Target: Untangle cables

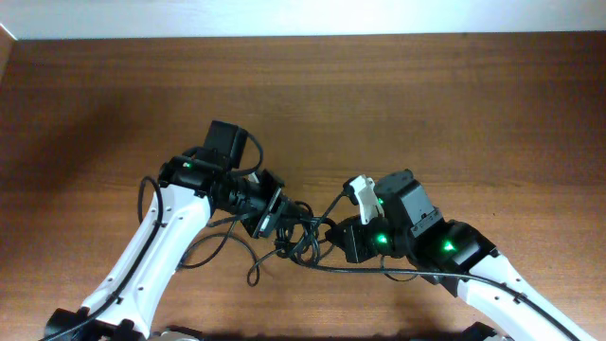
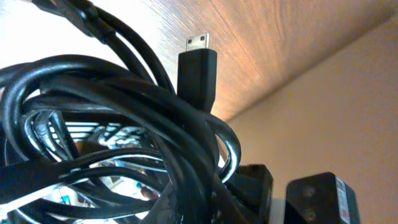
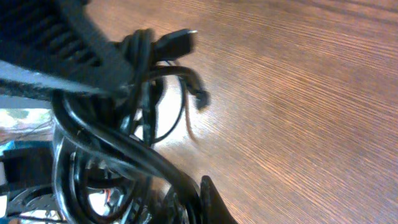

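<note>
A knot of thin black cables [image 1: 298, 237] hangs between my two grippers at the middle of the wooden table. My left gripper [image 1: 276, 220] is shut on the knot from the left; in the left wrist view the cables [image 2: 124, 124] fill the frame and hide the fingers, and a metal-tipped plug [image 2: 198, 62] sticks up. My right gripper [image 1: 333, 237] is shut on the knot from the right; the right wrist view shows one finger [image 3: 211, 199] pressed against the cables [image 3: 106, 137], with another plug [image 3: 177, 42] above.
Loose black loops [image 1: 222, 248] trail from the knot toward the table's near left, by my left arm. A strand [image 1: 379, 270] runs right over my right arm. The wooden table top [image 1: 426, 95] stretches behind both arms.
</note>
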`<state>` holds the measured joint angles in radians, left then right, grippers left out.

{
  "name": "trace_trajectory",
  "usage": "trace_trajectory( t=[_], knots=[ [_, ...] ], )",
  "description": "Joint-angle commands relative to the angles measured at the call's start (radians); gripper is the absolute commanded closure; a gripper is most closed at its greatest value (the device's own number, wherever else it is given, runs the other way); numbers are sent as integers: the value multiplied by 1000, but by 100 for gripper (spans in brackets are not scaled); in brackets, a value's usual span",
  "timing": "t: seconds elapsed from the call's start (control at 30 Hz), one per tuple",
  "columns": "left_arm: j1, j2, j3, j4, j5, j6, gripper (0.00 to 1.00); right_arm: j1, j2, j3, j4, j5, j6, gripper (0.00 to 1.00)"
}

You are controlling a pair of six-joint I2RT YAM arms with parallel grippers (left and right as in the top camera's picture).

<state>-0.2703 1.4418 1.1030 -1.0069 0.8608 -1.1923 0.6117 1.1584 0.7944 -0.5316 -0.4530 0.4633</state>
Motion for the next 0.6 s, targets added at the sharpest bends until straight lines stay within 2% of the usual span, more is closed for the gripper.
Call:
trace_trajectory(
  t=[0.0, 0.07, 0.17, 0.2, 0.23, 0.27, 0.3, 0.37, 0.43, 0.5, 0.57],
  knots=[
    [21, -22, 7, -43, -135, 179, 100, -24, 7, -18, -53, 212, 51, 96],
    [21, -22, 7, -43, -155, 306, 100, -24, 7, -18, -53, 222, 52, 96],
    [21, -22, 7, -43, -155, 327, 100, -24, 7, -18, -60, 221, 55, 95],
    [21, -22, 7, -43, -155, 327, 100, -24, 7, -18, -62, 209, 54, 92],
    [21, -22, 7, -43, -155, 327, 100, -24, 7, -18, -64, 182, 51, 78],
    [21, -22, 7, -42, -155, 327, 100, -24, 7, -18, -64, 116, -22, 44],
    [21, -22, 7, -43, -155, 327, 100, -24, 7, -18, -64, 59, -74, 35],
    [21, -22, 7, -46, -150, 327, 100, -24, 7, -18, -63, -20, -120, 28],
    [21, -22, 7, -68, -151, 325, 100, -24, 7, -18, -55, -50, -121, 26],
    [21, -22, 7, -68, -150, 160, 100, -24, 7, -18, -26, -142, -174, 26],
    [22, -22, 7, -68, -96, -80, 100, -23, 7, -18, 58, -301, -225, 27]
  ],
)
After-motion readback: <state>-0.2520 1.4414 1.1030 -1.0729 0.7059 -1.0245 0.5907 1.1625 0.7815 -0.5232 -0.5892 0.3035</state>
